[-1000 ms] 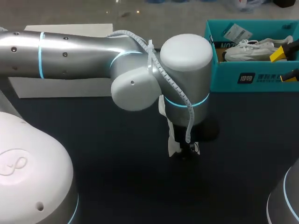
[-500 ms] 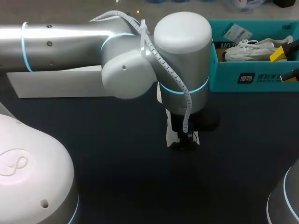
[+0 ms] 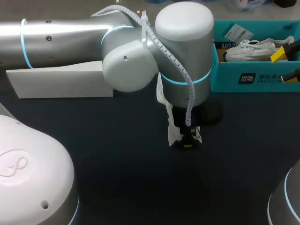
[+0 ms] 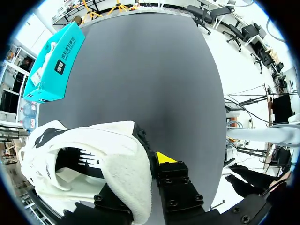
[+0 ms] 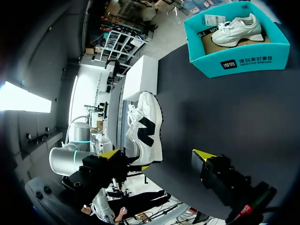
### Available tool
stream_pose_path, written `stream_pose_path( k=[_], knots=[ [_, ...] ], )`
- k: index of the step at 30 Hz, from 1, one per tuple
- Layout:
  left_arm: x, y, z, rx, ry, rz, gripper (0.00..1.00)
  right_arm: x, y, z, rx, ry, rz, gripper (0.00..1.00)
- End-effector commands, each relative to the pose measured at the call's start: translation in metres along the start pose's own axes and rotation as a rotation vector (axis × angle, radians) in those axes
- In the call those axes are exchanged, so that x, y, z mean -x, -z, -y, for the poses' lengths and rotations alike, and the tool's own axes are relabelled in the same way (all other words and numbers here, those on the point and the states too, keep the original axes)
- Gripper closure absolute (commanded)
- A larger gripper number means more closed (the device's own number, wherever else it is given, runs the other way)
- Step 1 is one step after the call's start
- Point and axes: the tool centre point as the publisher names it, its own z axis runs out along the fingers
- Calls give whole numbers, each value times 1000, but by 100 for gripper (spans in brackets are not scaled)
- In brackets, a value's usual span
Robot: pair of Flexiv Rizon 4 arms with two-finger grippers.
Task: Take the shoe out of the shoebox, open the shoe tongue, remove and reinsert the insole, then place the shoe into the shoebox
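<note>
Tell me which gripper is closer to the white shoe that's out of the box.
Left. The left gripper is shut on the white shoe, with a padded edge between its fingers. The right gripper is open and stands apart from the shoe, which lies ahead of it.

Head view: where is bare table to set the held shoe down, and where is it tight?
Bare: the dark table in front of the held shoe, out to the near edge, and the stretch right of it, before the shoebox. Tight: the shoebox already holds another shoe; the white box fills the far left.
</note>
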Motion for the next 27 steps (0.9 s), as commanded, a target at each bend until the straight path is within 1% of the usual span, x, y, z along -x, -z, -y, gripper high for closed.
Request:
stream_pose_path(
  k=[1,6,9,12,24,27],
  knots=[
    [9,34,10,48,10,-11,100,0,-1,0,0,-2,3,0],
    [16,53,15,86,36,-6,100,0,-1,0,0,-2,3,0],
    [18,66,19,95,44,0,100,0,-1,0,0,-2,3,0],
    [20,75,22,86,62,18,100,0,-1,0,0,-2,3,0],
    [20,75,22,86,62,18,100,0,-1,0,0,-2,3,0],
    [25,76,4,64,84,-2,100,0,-1,0,0,-2,3,0]
  ],
)
